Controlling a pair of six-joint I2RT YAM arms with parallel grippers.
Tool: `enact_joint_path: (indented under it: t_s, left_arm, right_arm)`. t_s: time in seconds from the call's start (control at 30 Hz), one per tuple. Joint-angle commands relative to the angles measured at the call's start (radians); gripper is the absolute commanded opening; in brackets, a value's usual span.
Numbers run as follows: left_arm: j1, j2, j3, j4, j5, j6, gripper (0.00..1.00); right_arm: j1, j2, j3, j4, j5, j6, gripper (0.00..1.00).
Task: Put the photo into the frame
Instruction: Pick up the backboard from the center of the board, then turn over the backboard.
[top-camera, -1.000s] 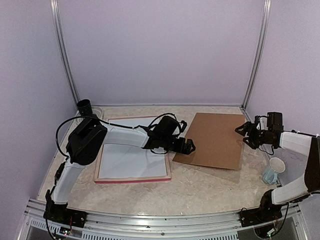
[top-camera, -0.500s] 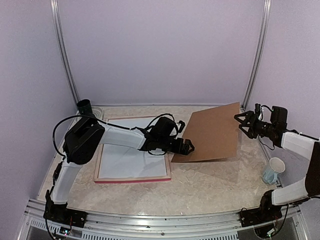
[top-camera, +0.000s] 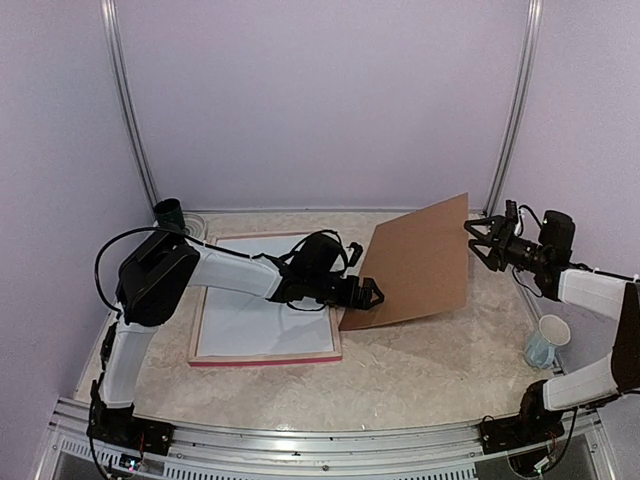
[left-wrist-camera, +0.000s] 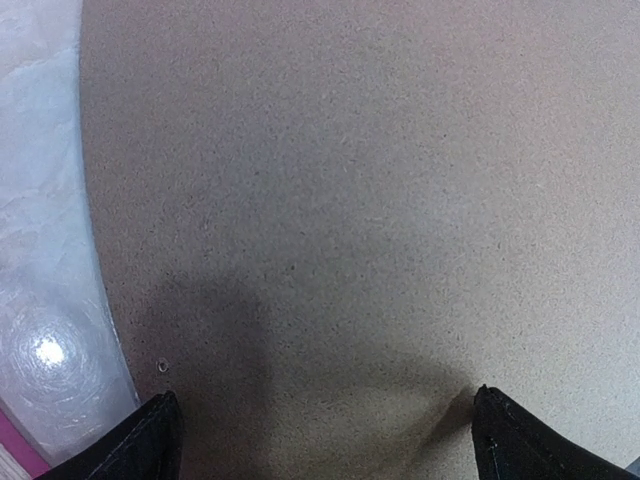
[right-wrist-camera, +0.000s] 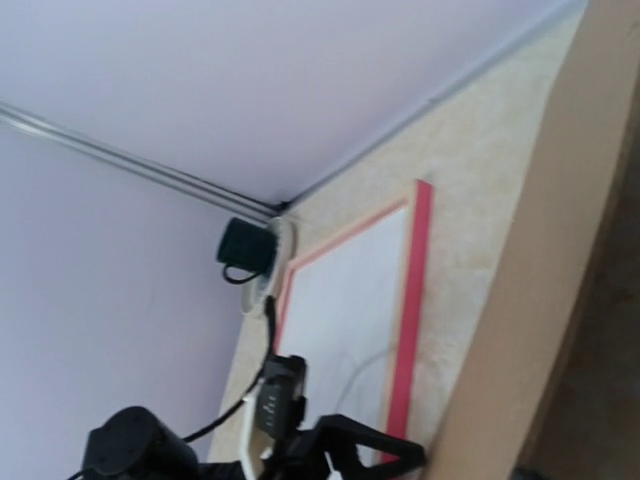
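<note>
Backing board (top-camera: 415, 265), brown, flat and rectangular, stands tilted: right gripper (top-camera: 478, 243), jaws spread, props its high edge; left gripper (top-camera: 368, 296), wide open, sits at the low edge beside the thin pink-red rectangular frame (top-camera: 265, 358), lying flat. Photo unseen. Best swing slowly, low edge planted.

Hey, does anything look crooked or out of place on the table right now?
Yes: the brown board tilts steeply, its right edge raised off the table at the right hand, its low left corner by the open left hand. The frame lies flat.
</note>
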Motion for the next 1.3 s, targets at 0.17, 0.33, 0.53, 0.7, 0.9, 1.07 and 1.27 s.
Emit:
enact_joint_path:
  t_s: [0.17, 0.33, 0.53, 0.7, 0.9, 1.07, 1.27]
  left_arm:
    - [0.001, -0.025, -0.018, 0.013, 0.047, -0.013, 0.99]
    - [0.006, -0.032, -0.020, 0.013, 0.049, -0.014, 0.99]
    - [0.014, -0.037, -0.022, 0.014, 0.053, -0.017, 0.99]
    - [0.021, -0.040, -0.023, 0.015, 0.060, -0.021, 0.99]
    - [0.029, -0.049, -0.030, 0.017, 0.061, -0.023, 0.99]
    - [0.036, -0.061, -0.036, 0.024, 0.065, -0.029, 0.99]
    - [0.053, -0.086, -0.044, 0.050, 0.079, -0.045, 0.99]
  right_arm:
    - [0.085, 0.096, 0.015, 0.257, -0.082, 0.118, 0.80]
    - [0.105, 0.150, 0.034, 0.388, -0.100, 0.201, 0.79]
    - [0.150, 0.198, 0.055, 0.533, -0.115, 0.316, 0.80]
    - [0.176, 0.237, 0.073, 0.630, -0.120, 0.395, 0.80]
    - [0.198, 0.267, 0.080, 0.708, -0.113, 0.459, 0.80]
    - [0.229, 0.296, 0.115, 0.776, -0.114, 0.529, 0.80]
    - [0.272, 0.307, 0.159, 0.718, -0.101, 0.501, 0.80]
